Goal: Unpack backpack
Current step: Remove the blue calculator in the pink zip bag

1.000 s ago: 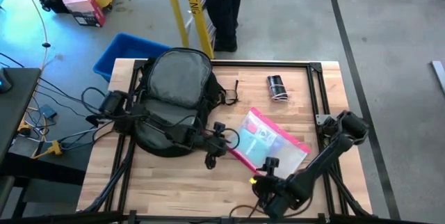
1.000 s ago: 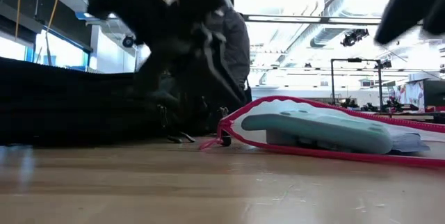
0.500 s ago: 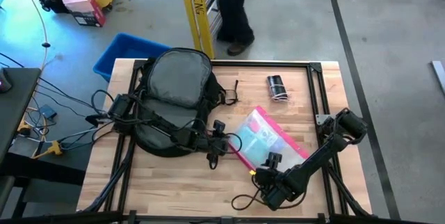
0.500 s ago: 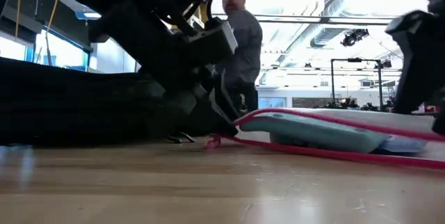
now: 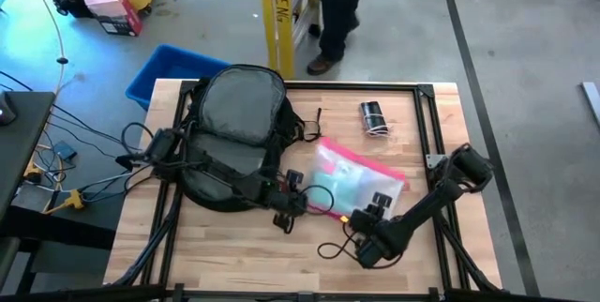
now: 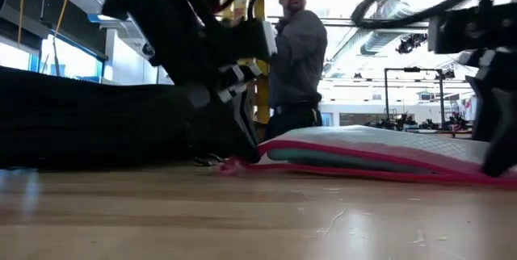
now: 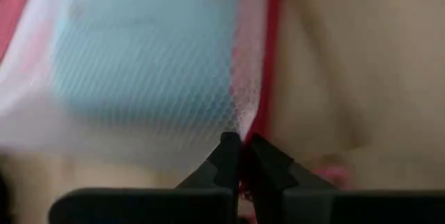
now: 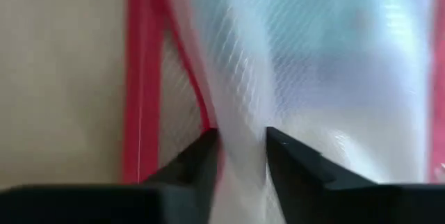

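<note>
The backpack [image 5: 234, 138] lies on the table's [image 5: 187, 246] left half. Just beside it, the left gripper [image 5: 292, 201] pinches shut on the pink-edged pouch [image 5: 356, 178]; the right gripper [image 5: 373, 210], narrowly parted, is closing around the pouch's other end.

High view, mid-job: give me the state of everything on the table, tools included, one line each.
Backpack: lying open, grey inside showing.
Clear pink-edged pouch: out of the backpack, on the table, pinched at one edge.
Left tool: shut on the pouch's pink edge.
Right tool: closing around the pouch's clear film.
Small dark roll: lying apart, untouched.
</note>
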Robot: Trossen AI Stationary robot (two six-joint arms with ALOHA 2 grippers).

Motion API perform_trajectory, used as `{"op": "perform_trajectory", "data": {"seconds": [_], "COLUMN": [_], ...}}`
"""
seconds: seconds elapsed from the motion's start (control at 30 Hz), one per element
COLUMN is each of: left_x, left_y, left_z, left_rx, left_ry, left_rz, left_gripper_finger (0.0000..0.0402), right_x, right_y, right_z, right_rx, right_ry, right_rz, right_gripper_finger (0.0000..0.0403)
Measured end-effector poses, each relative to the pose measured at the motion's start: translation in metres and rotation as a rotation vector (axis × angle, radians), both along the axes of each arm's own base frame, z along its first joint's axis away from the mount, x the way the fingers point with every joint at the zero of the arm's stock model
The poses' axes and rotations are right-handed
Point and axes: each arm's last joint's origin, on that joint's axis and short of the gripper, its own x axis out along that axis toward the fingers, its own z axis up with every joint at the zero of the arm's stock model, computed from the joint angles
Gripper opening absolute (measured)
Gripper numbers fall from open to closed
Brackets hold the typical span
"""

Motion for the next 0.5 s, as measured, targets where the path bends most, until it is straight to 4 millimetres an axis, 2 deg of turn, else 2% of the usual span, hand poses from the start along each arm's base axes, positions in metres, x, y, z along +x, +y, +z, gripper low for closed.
{"op": "perform_trajectory", "data": {"seconds": [0.13,0.2,0.37,0.5], "left_x": [0.003,0.005,0.008,0.007], "left_y": [-0.022,-0.030,-0.045,-0.051], "left_z": [0.013,0.020,0.033,0.036], "left_rx": [-0.023,-0.024,0.032,0.064], "left_ry": [-0.044,-0.076,-0.155,-0.178], "left_rz": [-0.052,-0.064,-0.038,-0.025], "left_gripper_finger": [0.0000,0.0000,0.0000,0.0001], "right_x": [0.008,0.014,0.024,0.028], "right_y": [-0.015,-0.023,-0.039,-0.044], "right_z": [0.002,0.002,0.013,0.031], "right_rx": [-0.100,-0.126,-0.158,-0.192], "right_ry": [0.029,0.046,0.126,0.185], "right_rz": [0.067,0.085,0.067,0.041], "right_gripper_finger": [0.0015,0.0005,0.0031,0.0076]}}
